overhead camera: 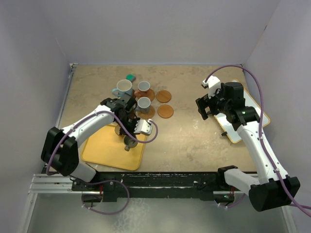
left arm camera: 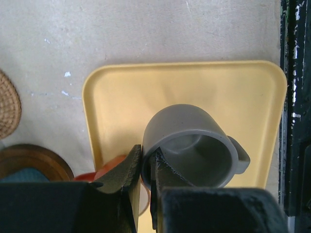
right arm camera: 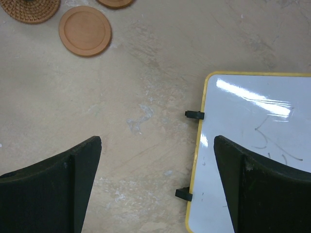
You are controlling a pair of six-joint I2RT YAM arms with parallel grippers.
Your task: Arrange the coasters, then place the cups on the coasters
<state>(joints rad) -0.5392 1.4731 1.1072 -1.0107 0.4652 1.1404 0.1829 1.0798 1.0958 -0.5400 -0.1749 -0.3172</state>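
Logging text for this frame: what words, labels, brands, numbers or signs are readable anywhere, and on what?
No readable text in any view.
On the whiteboard: faint pen scribbles only, no legible letters or numbers.
On the grey cup, yellow tray and coasters: no print visible.

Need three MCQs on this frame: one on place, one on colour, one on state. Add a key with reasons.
1. The grey cup in the left end effector is:
A) on a coaster
B) over the yellow tray
C) on the whiteboard

2. The small block at the far side is:
A) red
B) black
C) teal

3. The right end effector is:
A) open, empty
B) shut on a coaster
C) shut on a cup

Key:
1 B, the tray lies beneath the cup in the left wrist view.
2 C, the top view shows teal.
3 A, its jaws stand wide apart, gripping nothing.
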